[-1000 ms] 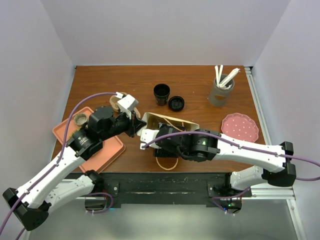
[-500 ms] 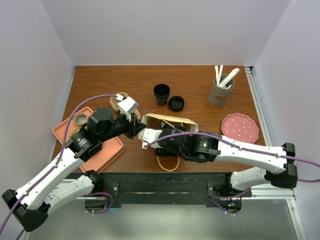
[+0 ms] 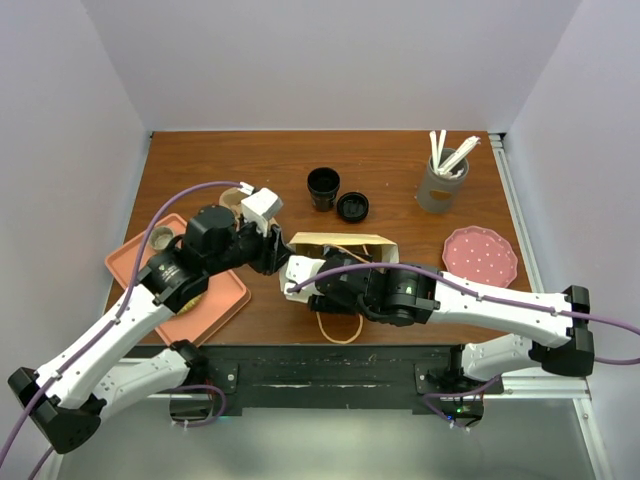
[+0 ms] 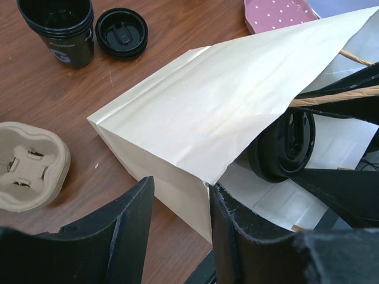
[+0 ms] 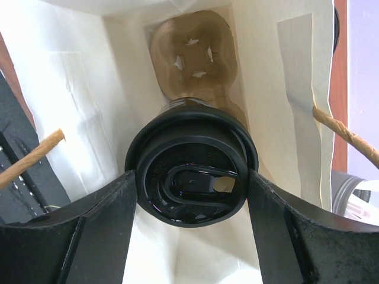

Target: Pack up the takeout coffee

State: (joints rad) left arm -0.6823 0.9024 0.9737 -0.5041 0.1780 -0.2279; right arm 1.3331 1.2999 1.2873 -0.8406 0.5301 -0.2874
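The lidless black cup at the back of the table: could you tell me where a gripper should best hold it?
I would pinch the lidless black cup across its upper wall, just under the rim, coming from above or its left side. It stands upright, open-mouthed, widest at the top; the loose lid lies close on its right.

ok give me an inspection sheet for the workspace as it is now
surface: brown wooden table, no spills seen
job's things: takeout coffee inside paper bag standing upright, pulp carrier deeper in
clutter: lidless black cup, loose lid, utensil holder, pink plate, orange tray, second pulp carrier
grippers: right gripper shut on the coffee; left gripper open, astride the bag's top corner
cables: purple cable running along each arm
surroundings: plain white walls
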